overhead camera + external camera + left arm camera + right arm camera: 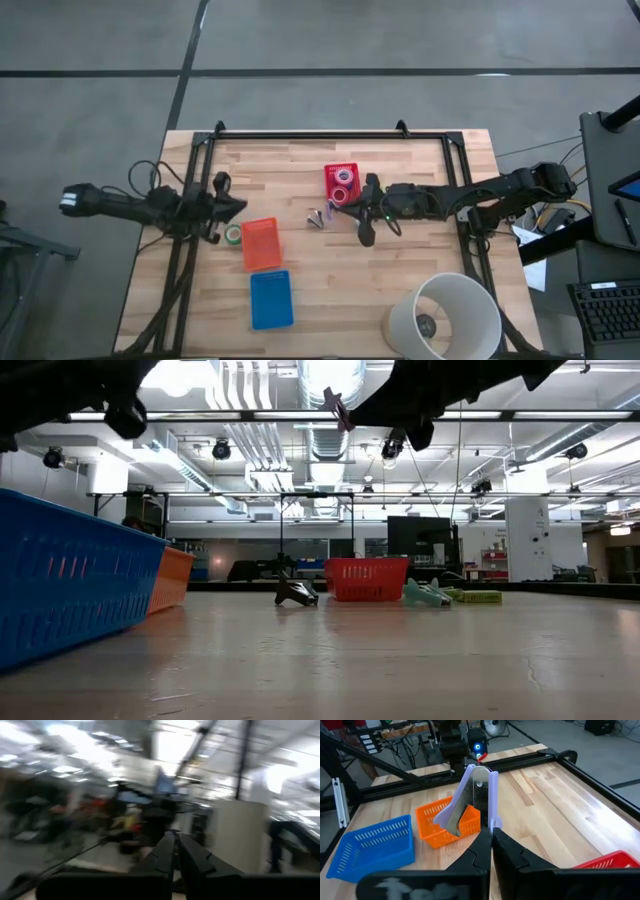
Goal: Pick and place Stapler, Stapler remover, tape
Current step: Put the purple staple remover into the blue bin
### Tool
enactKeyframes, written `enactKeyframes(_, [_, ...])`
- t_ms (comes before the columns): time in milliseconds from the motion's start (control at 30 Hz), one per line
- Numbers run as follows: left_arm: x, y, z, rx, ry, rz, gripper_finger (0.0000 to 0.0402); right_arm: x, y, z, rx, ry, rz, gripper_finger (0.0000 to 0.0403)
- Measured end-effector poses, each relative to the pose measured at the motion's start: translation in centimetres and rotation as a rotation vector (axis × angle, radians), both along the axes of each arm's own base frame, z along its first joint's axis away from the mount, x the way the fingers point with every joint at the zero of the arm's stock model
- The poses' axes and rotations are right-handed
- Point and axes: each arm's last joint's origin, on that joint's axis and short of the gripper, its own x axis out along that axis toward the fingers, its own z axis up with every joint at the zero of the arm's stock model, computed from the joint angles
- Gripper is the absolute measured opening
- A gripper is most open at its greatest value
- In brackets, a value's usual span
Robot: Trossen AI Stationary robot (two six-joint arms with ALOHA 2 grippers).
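My right gripper [346, 205] hovers over the middle of the table, beside the red basket [342, 168], shut on a lavender staple remover [479, 795]. Tape rolls [342, 186] lie in the red basket, and a green roll [233, 234] lies on the table by the orange basket [262, 243]. A second, dark staple remover [318, 217] rests on the wood. It lies just left of my right gripper. My left gripper [240, 206] is shut and holds nothing, raised at the table's left side. My right gripper pinches the staple remover between its two fingertips by the end of its lavender plastic handle [493, 822]. The remover sticks out beyond the fingertips, its metal jaws [454, 822] open back toward them. It is lifted clear of the table.
A blue basket [271, 299] stands near the front edge beside the orange one. A big white cylinder [445, 318] stands at the front right corner. A black frame [320, 135] runs along the table's far and side edges. Bare wood lies between the baskets and the cylinder.
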Motion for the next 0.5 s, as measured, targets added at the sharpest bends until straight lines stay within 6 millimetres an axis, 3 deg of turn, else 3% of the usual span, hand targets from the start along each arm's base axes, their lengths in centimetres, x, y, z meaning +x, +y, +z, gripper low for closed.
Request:
enactKeyframes(233, [1.0,0.5,-0.4,-0.091,0.046,0.2,0.0027,0.0,0.1,-0.1,-0.003,0.003,0.006,0.0008])
enactKeyframes(400, [1.7,0.3,-2.0,-0.16,0.169,0.113,0.0021,-0.1,0.3,-0.3,0.0,0.008,0.011,0.0008])
enactKeyframes(500, [1.9,0.2,-1.8,-0.179,0.141,0.068,0.0014,0.0,0.4,0.0,-0.006,-0.018,0.018,0.0008])
